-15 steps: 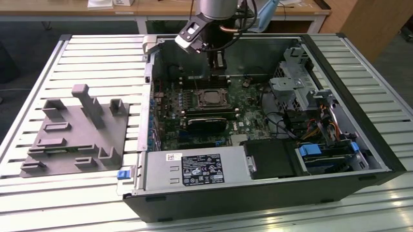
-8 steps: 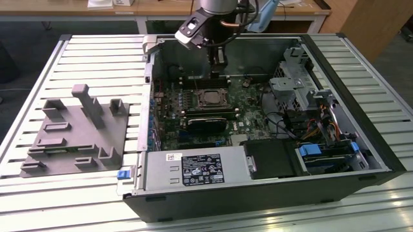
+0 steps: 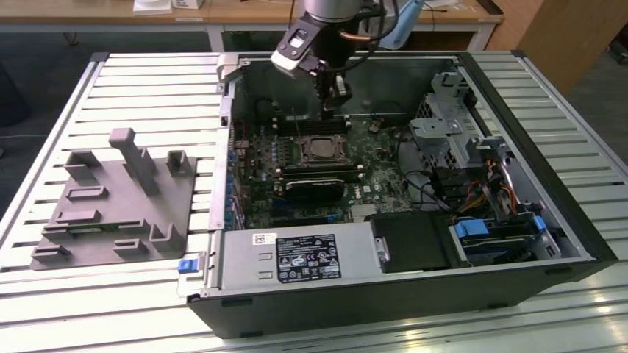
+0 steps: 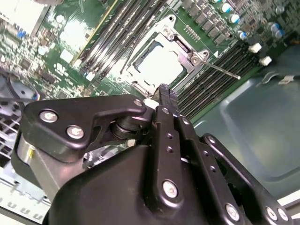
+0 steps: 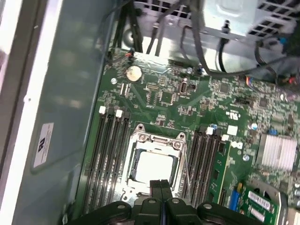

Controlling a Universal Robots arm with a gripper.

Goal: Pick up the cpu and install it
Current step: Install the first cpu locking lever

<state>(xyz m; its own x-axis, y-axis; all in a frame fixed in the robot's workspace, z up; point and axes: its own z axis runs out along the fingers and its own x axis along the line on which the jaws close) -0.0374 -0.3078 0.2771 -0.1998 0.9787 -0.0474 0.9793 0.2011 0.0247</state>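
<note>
One gripper (image 3: 330, 110): clenched, fingers (image 5: 154, 187) pressed together with nothing between them, hanging above the socket's edge.
Cpu (image 5: 152, 166): lies flat in the motherboard socket (image 5: 157, 138), silver top up, near the fingertips and apart from them.
Labels: white sticker (image 5: 43, 143) on the computer case (image 5: 75, 93) wall; dark printed label (image 3: 306, 259) on the power supply (image 3: 245, 254).
Arm (image 3: 329, 18): enters from the top of the exterior view, wrist pointing down into the open case.

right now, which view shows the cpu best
The second wrist view: the cpu shows whole, with nothing across it. The first wrist view sees it squarely, but the tool tip covers one edge. The exterior view shows it as a small square, far off.
</note>
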